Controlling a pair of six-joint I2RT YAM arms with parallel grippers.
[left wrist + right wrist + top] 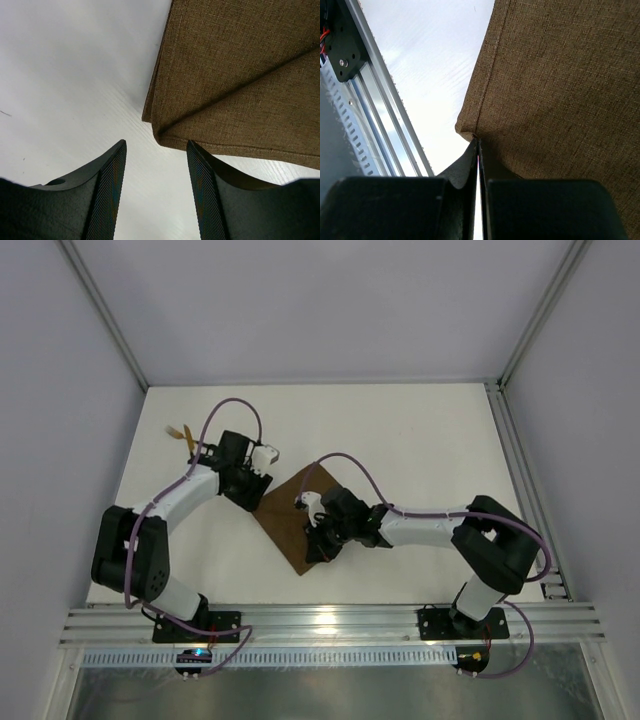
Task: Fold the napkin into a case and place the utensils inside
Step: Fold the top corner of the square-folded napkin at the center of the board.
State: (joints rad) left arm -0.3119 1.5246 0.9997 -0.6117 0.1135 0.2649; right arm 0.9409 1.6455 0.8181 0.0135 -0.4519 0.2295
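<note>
The dark-brown napkin [288, 512] lies folded in the middle of the white table, one corner pointing to the far side. My left gripper [156, 150] is open at the napkin's left corner [165, 131]. That layered corner lies just ahead of its fingertips, and only bare table shows between them. My right gripper [478, 144] is shut, with its tips at the napkin's near corner [467, 127]; no cloth shows between the fingers. Gold-coloured utensils [180, 432] lie at the far left, partly hidden behind the left arm.
An aluminium rail [320, 620] runs along the near edge and shows close to the right gripper as rail [380, 110]. A second rail [515, 470] borders the right side. Grey walls close the table in on three sides.
</note>
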